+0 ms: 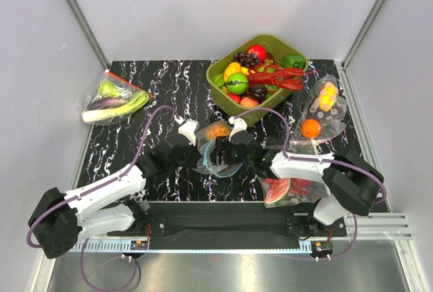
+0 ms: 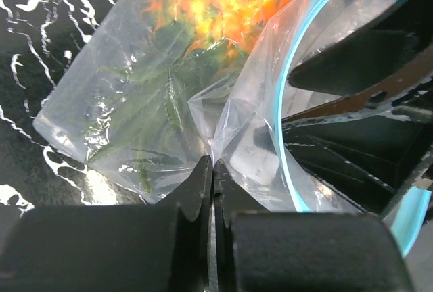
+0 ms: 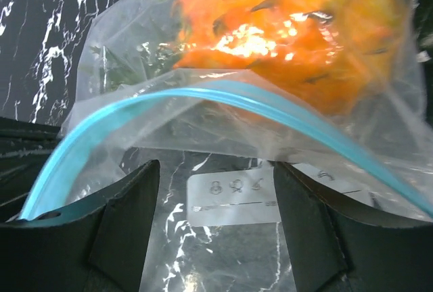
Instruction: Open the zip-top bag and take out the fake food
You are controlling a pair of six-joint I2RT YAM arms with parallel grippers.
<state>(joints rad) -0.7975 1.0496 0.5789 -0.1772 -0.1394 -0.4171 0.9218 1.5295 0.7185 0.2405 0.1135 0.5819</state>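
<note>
Clear crinkly zip-top bag (image 3: 135,55) with teal strip looks unzipped: left gripper (image 2: 213,167) clenched on its film, right gripper (image 3: 215,169) spread empty at the mouth, 1 bumpy orange plastic pineapple (image 3: 291,28) not yet out.

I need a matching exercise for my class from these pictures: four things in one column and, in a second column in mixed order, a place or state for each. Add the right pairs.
Things
1. left gripper
2. right gripper
3. green bin
4. vegetable bag

Places or states
A. at the far left edge of the table
B. open, at the teal zip strip
C. shut on the plastic of the zip-top bag
D. back right, holding the red lobster

Pairs: 1-C, 2-B, 3-D, 4-A
</note>
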